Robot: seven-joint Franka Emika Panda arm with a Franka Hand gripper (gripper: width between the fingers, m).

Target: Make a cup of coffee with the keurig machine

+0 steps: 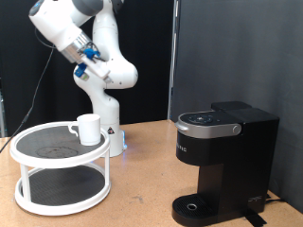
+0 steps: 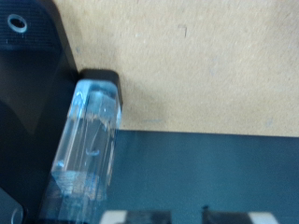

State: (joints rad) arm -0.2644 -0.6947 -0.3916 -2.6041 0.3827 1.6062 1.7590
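Observation:
The cup [image 1: 88,129], a small white mug with a side handle, stands upright on the top tier of a white two-tier round stand [image 1: 38,153] at the exterior view's left. The keurig machine [image 1: 225,156], boxy and black with its lid down, stands at the exterior view's right, its round drip tray [image 1: 194,206] bare. My arm is raised high at the exterior view's top left, and the gripper is in that frame. In the wrist view both fingertips show at the bottom edge, with nothing seen held.
The arm's white base [image 1: 106,128] stands just behind the stand. The tan table [image 1: 142,194] runs between the stand and the machine. A black curtain [image 1: 227,47] hangs behind. A dark band [image 2: 206,173] borders the table in the wrist view.

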